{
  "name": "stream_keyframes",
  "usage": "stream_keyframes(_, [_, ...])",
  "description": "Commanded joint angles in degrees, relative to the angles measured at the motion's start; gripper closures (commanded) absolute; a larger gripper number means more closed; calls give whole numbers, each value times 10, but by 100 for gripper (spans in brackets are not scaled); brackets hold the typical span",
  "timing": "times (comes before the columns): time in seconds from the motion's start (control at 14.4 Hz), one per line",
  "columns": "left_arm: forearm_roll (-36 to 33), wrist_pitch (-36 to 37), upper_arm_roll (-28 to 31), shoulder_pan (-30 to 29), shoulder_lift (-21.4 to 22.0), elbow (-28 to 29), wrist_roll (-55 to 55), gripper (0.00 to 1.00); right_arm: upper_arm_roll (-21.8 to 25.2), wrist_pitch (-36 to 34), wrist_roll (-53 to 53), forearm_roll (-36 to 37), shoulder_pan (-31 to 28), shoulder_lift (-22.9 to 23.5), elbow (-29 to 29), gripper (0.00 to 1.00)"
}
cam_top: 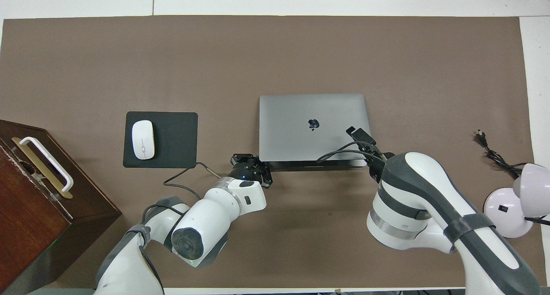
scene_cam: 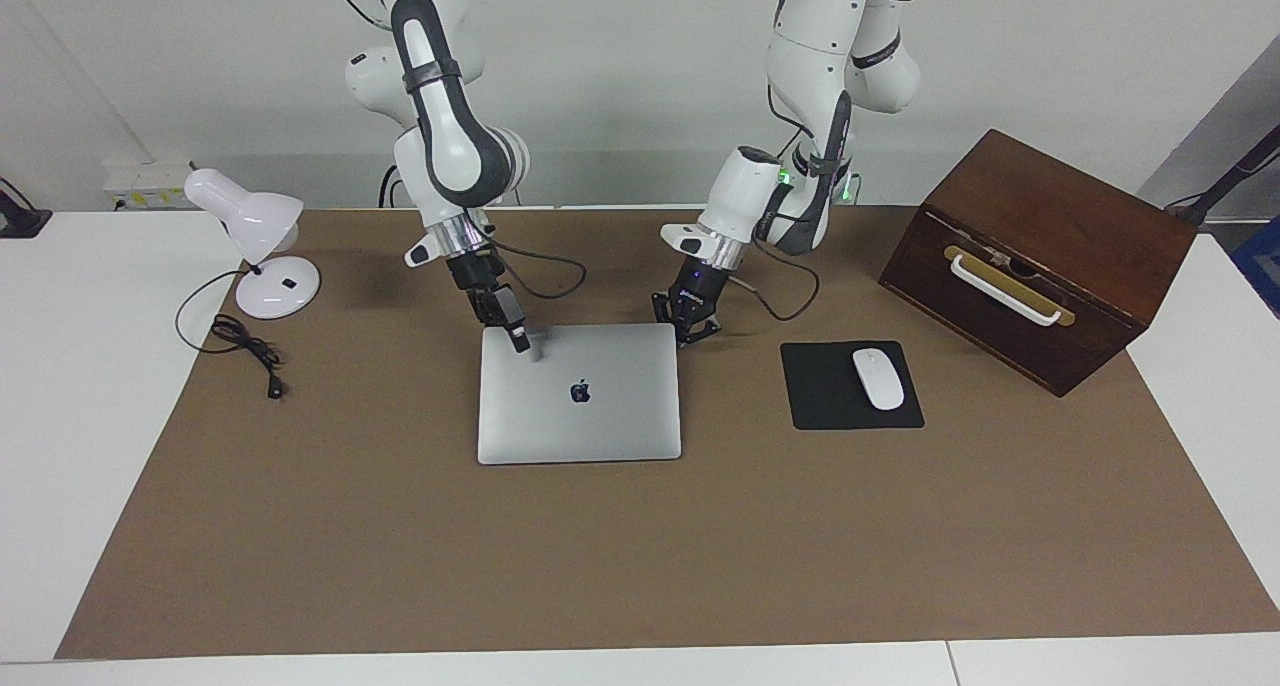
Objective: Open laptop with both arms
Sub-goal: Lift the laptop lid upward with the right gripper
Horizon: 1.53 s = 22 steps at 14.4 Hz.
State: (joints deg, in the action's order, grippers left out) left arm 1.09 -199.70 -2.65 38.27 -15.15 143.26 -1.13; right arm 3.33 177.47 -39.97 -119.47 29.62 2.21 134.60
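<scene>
The silver-grey laptop (scene_cam: 580,406) (cam_top: 300,114) lies slightly open on the brown mat, logo up. My right gripper (scene_cam: 527,345) (cam_top: 358,134) hangs low over the lid's corner nearest the robots, toward the right arm's end. It is open with nothing between its fingers. My left gripper (scene_cam: 688,328) (cam_top: 251,167) sits low on the mat, shut, right beside the laptop's other corner nearest the robots. Whether it touches the laptop cannot be told.
A black mouse pad (scene_cam: 825,411) with a white mouse (scene_cam: 878,378) lies beside the laptop toward the left arm's end. A brown wooden box (scene_cam: 1040,256) with a white handle stands past it. A white desk lamp (scene_cam: 255,236) and its cable (scene_cam: 245,351) are at the right arm's end.
</scene>
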Motion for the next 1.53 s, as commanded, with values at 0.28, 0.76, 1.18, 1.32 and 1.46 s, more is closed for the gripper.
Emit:
stream_keyframes(0.28, [-2, -10, 12, 14, -23, -11, -9, 100, -2, -17, -24, -9, -4, 30, -90, 0])
stream_keyframes(0.76, [-2, -10, 12, 14, -23, -10, -9, 100, -2, -17, -20, 21, -24, 70, -186, 0])
stream_keyframes(1.18, [-1, -10, 12, 17, -24, -10, -10, 100, -2, -24, -17, 59, -37, 119, -232, 0])
stream_keyframes(1.32, [-1, -10, 12, 18, -24, -10, -10, 100, -2, -25, -17, 64, -42, 133, -244, 0])
stream_keyframes(1.46, [-1, -10, 12, 18, -24, -10, -10, 100, -2, -26, -17, 65, -48, 141, -256, 0])
